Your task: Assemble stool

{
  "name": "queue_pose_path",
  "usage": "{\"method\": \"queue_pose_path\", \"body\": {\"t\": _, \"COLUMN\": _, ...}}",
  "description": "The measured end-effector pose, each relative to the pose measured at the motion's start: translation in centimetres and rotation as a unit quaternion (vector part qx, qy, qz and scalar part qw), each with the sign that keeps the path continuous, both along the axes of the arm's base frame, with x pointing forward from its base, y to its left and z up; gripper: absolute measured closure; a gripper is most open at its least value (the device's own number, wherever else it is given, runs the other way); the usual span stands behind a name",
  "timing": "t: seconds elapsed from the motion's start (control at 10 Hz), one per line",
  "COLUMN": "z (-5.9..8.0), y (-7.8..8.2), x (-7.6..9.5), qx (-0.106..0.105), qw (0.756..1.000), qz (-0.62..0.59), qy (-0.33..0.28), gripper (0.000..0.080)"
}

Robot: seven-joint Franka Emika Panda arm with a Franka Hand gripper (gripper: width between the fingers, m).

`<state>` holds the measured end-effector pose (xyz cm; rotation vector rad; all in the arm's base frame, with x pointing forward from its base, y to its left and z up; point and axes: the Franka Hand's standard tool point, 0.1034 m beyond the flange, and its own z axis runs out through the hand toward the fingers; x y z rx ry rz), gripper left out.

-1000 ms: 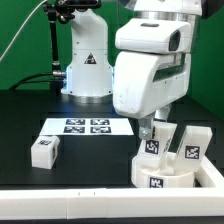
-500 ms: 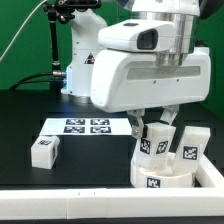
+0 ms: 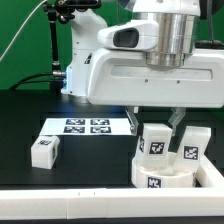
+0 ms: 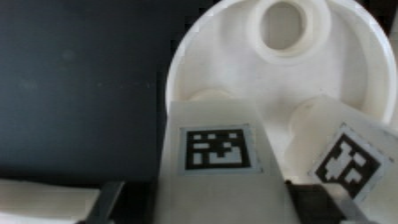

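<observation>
I see the stool's round seat (image 3: pixel 165 178) on the black surface (image 3: pixel 20 120), toward the exterior view's right. My pincer (image 3: pixel 155 124) is clamped on the upright leg (image 3: pixel 154 141) standing in it, with the second leg (image 3: pixel 192 146) just beside. The third leg (image 3: pixel 43 150) lies well apart, near the marker board (image 3: pixel 85 127).

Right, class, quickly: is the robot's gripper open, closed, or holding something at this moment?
The gripper: jaws closed on an upright leg that stands in the round seat.
</observation>
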<state>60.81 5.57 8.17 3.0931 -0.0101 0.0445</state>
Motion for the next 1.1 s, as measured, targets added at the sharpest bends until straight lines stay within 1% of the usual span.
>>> {"method": "queue_pose_path", "body": {"t": 0.2, "z": 0.00, "y": 0.53, "x": 0.16, "qx": 0.006, "qw": 0.997, "qz": -0.075, "qy": -0.009, "gripper": 0.0459}}
{"method": "queue_pose_path", "body": {"t": 0.4, "z": 0.01, "y": 0.59, "x": 0.17, "qx": 0.010, "qw": 0.992, "qz": -0.125, "qy": -0.011, "gripper": 0.0459}}
{"method": "queue_pose_path", "body": {"t": 0.6, "z": 0.01, "y": 0.62, "x": 0.16, "qx": 0.015, "qw": 0.980, "qz": -0.197, "qy": -0.014, "gripper": 0.0459}}
{"method": "queue_pose_path", "body": {"t": 0.7, "z": -0.02, "y": 0.59, "x": 0.17, "qx": 0.022, "qw": 0.969, "qz": -0.245, "qy": -0.015, "gripper": 0.0459}}
{"method": "queue_pose_path", "body": {"t": 0.8, "z": -0.12, "y": 0.31, "x": 0.26, "qx": 0.039, "qw": 0.950, "qz": -0.310, "qy": -0.024, "gripper": 0.0459}}
{"method": "queue_pose_path", "body": {"t": 0.9, "z": -0.14, "y": 0.20, "x": 0.20, "qx": 0.054, "qw": 0.927, "qz": -0.370, "qy": -0.029, "gripper": 0.0459}}
{"method": "queue_pose_path", "body": {"t": 1.0, "z": -0.16, "y": 0.20, "x": 0.14, "qx": 0.062, "qw": 0.909, "qz": -0.411, "qy": -0.034, "gripper": 0.0459}}
{"method": "queue_pose_path", "body": {"t": 1.1, "z": -0.18, "y": 0.30, "x": 0.06, "qx": 0.071, "qw": 0.881, "qz": -0.466, "qy": -0.036, "gripper": 0.0459}}
